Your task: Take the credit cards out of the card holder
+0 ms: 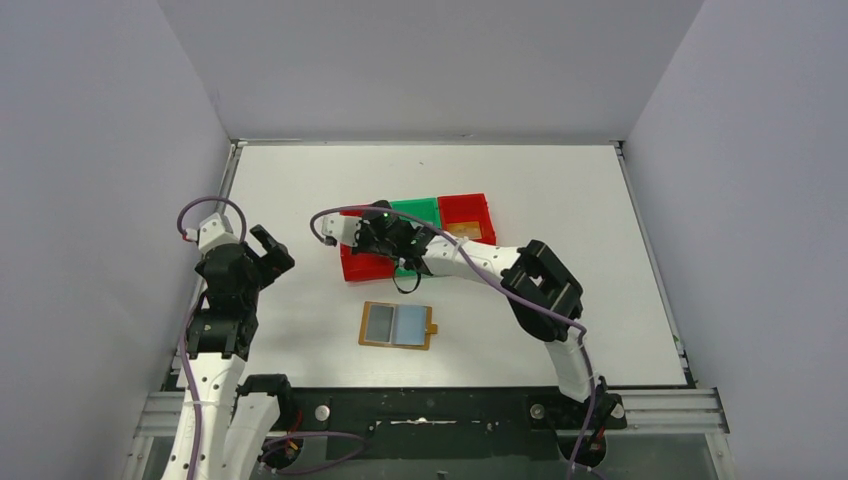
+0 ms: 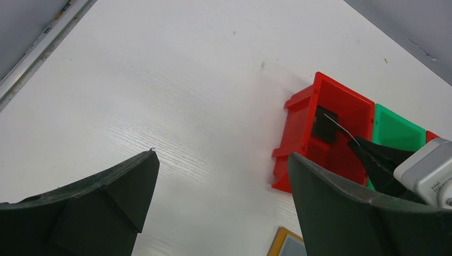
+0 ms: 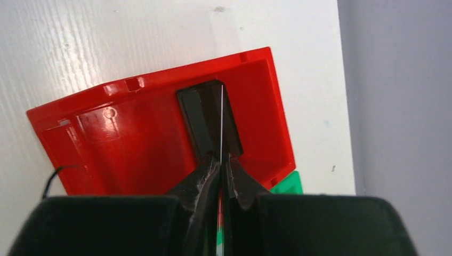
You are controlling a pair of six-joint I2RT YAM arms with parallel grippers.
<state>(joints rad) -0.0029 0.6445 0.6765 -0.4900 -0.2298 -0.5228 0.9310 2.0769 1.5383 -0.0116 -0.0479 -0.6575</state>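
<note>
Pinching card (image 3: 220, 114) over red bin (image 3: 133, 133): right end effector (image 3: 220, 164); left end effector (image 2: 223, 157) released; camera (image 2: 426, 170) reads "intel".

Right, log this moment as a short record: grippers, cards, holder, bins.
left gripper: open, empty, above the table at left
right gripper: shut on a thin card, held edge-on over the left red bin
black card: lying in that bin
orange-brown card: in the right red bin
green bin: between the red ones
card holder: open flat on the table, nearer the arm bases
</note>
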